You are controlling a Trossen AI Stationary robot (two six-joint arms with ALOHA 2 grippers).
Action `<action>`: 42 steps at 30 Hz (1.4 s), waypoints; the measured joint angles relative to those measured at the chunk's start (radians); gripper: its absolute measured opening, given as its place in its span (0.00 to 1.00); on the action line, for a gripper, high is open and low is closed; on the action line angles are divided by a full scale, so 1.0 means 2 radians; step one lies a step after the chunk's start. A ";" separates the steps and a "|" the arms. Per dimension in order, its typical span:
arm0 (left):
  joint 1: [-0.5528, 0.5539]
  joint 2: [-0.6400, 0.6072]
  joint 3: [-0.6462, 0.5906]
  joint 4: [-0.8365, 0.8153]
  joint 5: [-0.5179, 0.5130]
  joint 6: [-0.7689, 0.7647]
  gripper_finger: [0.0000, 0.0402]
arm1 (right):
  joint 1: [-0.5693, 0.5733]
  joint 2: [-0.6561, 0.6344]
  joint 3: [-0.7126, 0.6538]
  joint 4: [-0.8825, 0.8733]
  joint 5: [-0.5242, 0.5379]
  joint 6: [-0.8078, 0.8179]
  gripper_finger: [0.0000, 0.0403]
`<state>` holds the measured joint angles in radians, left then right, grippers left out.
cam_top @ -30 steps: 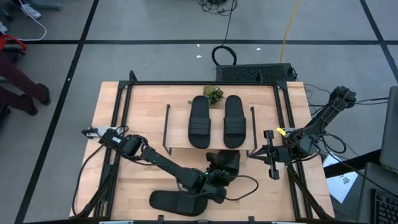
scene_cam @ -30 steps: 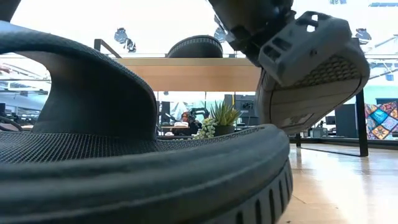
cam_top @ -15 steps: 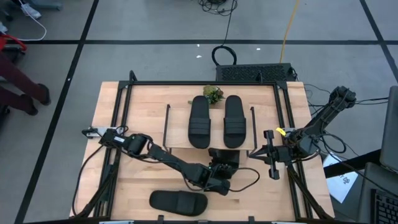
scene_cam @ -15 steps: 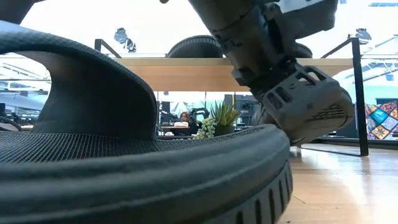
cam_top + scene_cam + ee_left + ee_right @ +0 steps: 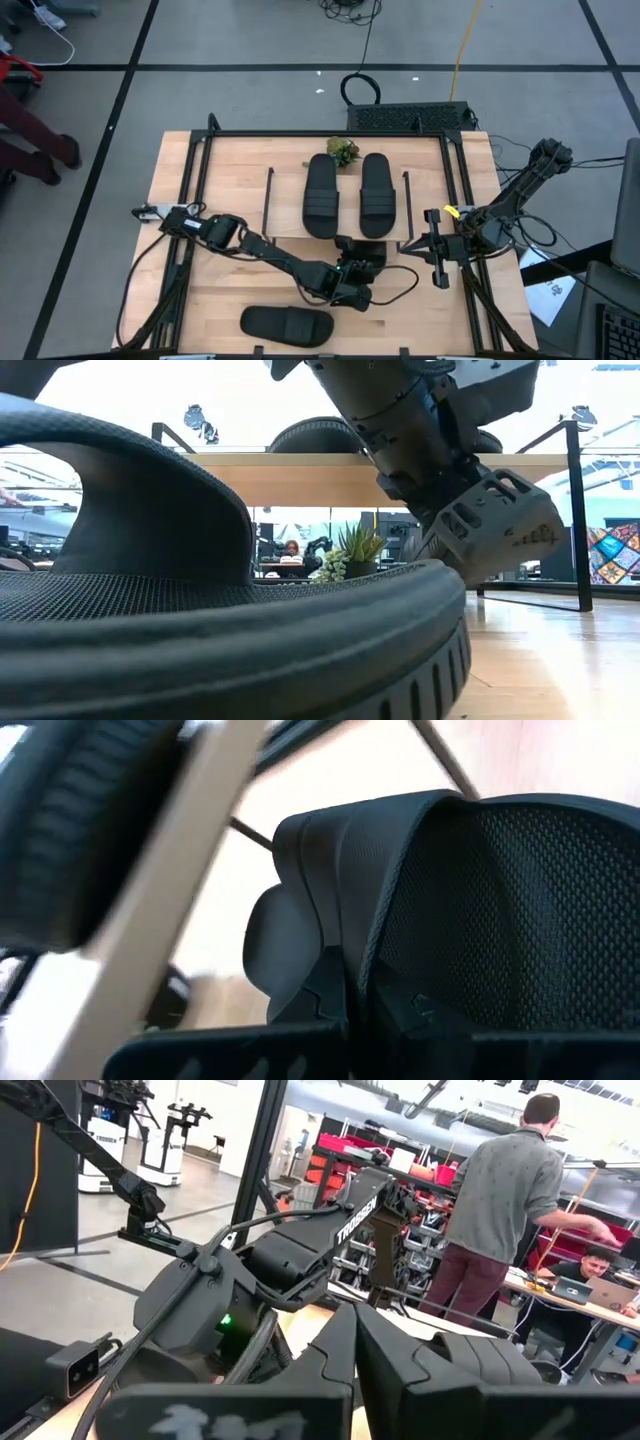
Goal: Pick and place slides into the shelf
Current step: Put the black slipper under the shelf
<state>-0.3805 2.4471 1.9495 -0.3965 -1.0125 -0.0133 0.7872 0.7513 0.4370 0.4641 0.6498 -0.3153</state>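
Two black slides [image 5: 320, 195] [image 5: 377, 195] lie side by side, soles down, on the shelf's light wood top board [image 5: 285, 210]. A third slide [image 5: 287, 323] lies flat by the table's near edge and fills the low view [image 5: 200, 620]. My left gripper [image 5: 350, 290] is shut on the fourth slide [image 5: 363, 258] just in front of the shelf, and the slide's far end reaches under the top board. My right gripper [image 5: 437, 255] waits, shut, off the shelf's right side. My left gripper pinches the fourth slide's strap at its edge [image 5: 345, 935] between the two fingers [image 5: 320, 1005], one inside the strap and one outside. It comes slanting from the table's near side. The slide is tilted; the gripper body [image 5: 490, 525] hides whether its far end rests on anything.
A small potted plant [image 5: 343, 150] stands behind the shelf. The table's black frame [image 5: 200, 150] runs along its left, right and far sides. Thin wire sides [image 5: 268, 200] flank the shelf. Bare wood lies left and right of the near slide. A person [image 5: 500, 1210] stands in the room beyond.
My left gripper has carried the fourth slide from beside the near slide toward the shelf and downward. The slide, earlier lifted with its sole tipped up toward the near edge, now sits lower, with its far end under the top board. The grip has stayed shut.
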 joint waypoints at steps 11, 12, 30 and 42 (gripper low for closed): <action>0.002 -0.001 0.000 0.005 0.147 -0.009 0.17 | 0.000 0.000 0.000 0.000 0.000 0.006 0.00; 0.002 -0.001 0.000 0.004 0.158 -0.013 0.19 | 0.000 0.000 0.000 0.000 0.000 0.006 0.00; -0.014 -0.002 0.001 0.002 0.193 0.013 0.63 | 0.000 0.000 0.000 -0.001 0.000 0.006 0.00; -0.082 -0.060 0.025 -0.023 0.194 0.137 0.66 | 0.000 0.000 0.000 -0.008 0.000 0.006 0.00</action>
<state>-0.5449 2.3271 1.9999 -0.4432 -0.6252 0.2603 0.7868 0.7509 0.4370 0.4488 0.6491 -0.3028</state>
